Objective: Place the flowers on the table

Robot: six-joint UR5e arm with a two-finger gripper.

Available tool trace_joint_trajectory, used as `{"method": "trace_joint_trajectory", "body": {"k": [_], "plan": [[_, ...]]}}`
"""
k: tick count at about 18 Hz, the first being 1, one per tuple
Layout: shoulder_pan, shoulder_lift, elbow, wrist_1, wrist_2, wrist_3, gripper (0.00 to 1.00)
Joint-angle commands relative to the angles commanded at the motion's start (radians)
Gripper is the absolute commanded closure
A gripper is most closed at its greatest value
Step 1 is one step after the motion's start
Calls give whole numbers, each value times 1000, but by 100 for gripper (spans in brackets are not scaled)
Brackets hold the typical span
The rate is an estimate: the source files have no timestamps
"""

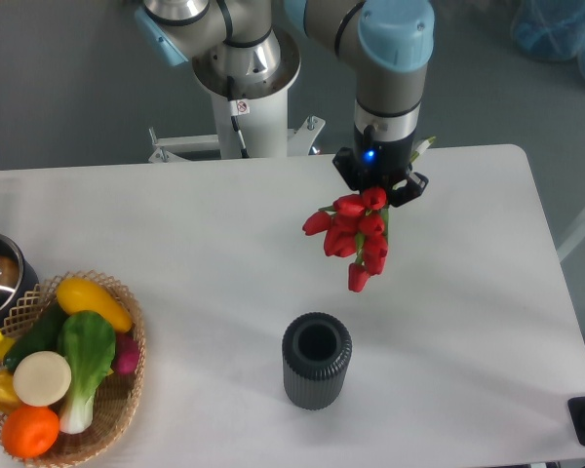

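1 bunch of flowers [355, 235] hangs clamped below the jaws.

You're in a robot lab: pedestal-mounted arm [239, 58], bare white table [175, 224], grey floor, toy vegetables [58, 361].

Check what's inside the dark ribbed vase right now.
The dark ribbed cylindrical vase shows only a dark, empty-looking opening; its bottom is hidden in shadow. The red tulip bunch hangs from the gripper, outside it.
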Motion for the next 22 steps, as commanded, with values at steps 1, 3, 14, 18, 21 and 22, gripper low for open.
{"method": "trace_joint_trajectory", "body": {"k": [1, 3, 14, 18, 21, 22], "plan": [[-5, -11, -8, 3, 0, 0, 88], [-24, -46, -11, 6, 2, 0, 85], [-97, -170, -3, 150, 28, -95, 46], [-97, -163, -5, 153, 29, -95, 0], [-97, -115, -5, 167, 60, -89, 0], [-95, -103, -6, 166, 70, -89, 0]]}}
